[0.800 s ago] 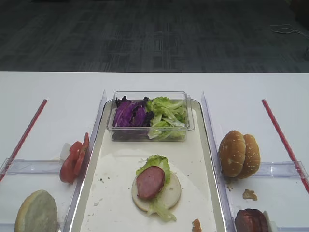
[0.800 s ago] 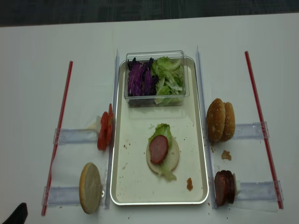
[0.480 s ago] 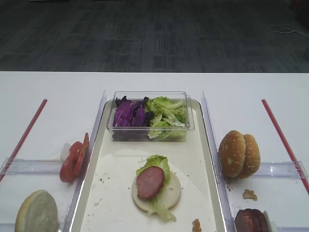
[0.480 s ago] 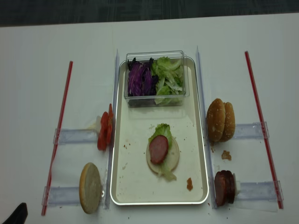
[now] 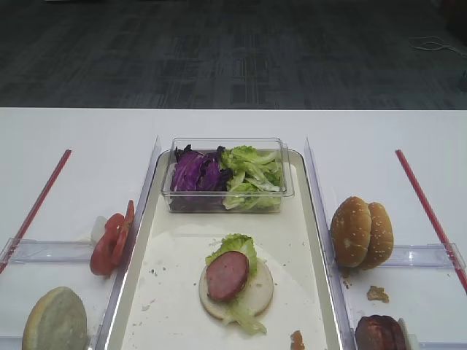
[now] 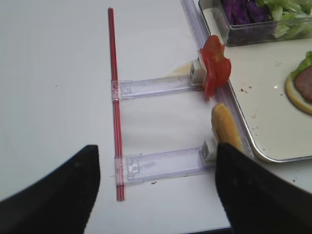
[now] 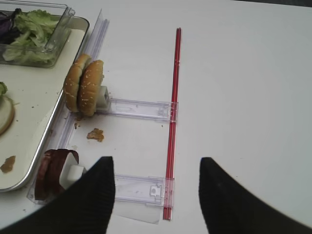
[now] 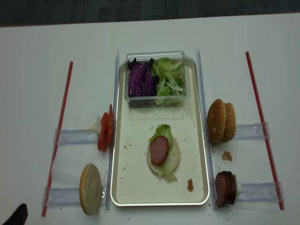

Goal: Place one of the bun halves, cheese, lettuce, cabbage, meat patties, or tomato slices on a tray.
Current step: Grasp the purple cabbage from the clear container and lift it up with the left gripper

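Silvery tray (image 8: 117, 187) lies between both wide-open, empty jaws (tomato slices (image 6: 214, 70) ahead of the left).

You get bright, even light from overhead in all four views, and the white table (image 8: 28, 56) comes out light grey. Shadows are faint and short: a soft grey one sits under the bun halves (image 7: 84, 87) in the right wrist view. The tray (image 8: 123, 187) shows a thin bright glint along its rim at the lower centre of the realsense view, which is softer and slightly hazy overall. In both wrist views your dark fingers (image 6: 253, 195) at the bottom of the frame are blurred, out of focus. The floor (image 5: 233, 51) across the top stays dim.
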`<state>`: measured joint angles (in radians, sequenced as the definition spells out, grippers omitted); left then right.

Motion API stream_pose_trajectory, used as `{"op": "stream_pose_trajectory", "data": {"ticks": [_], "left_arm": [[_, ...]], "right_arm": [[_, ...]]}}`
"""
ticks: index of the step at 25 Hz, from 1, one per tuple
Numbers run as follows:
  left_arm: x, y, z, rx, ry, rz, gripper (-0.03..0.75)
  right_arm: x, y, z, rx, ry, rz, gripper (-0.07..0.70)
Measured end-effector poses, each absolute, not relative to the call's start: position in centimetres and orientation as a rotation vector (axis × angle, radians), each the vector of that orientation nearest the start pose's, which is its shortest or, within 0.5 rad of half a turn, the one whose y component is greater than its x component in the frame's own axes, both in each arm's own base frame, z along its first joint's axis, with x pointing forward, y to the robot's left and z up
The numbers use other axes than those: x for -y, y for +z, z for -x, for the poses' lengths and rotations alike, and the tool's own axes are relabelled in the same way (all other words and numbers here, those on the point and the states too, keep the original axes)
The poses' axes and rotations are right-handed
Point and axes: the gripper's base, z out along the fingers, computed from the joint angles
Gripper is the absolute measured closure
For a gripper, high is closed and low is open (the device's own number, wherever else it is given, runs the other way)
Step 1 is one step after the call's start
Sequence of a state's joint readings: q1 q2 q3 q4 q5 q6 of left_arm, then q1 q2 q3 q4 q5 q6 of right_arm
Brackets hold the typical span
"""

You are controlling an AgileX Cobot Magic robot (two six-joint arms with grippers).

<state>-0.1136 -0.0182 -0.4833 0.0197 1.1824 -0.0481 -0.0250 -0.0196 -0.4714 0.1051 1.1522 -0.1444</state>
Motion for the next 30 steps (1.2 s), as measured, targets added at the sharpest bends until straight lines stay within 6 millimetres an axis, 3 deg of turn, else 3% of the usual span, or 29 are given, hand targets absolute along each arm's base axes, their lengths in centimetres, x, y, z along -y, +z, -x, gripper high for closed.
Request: {"op": "stream_pose_trajectory", "data": {"ticks": [19, 30], "left_arm": [[-0.2, 26.3, 1.0, -2.171, -0.067, -0.083, 0.242], [0.5, 27.7, -4.1, -2.452, -0.063, -0.103, 0.242]], "right_arm": [[-0.9, 26.2, 0.9, -2.136, 0.032, 0.134, 0.219], [-0.9, 26.2, 0.9, -2.136, 0.032, 0.134, 0.219]]}}
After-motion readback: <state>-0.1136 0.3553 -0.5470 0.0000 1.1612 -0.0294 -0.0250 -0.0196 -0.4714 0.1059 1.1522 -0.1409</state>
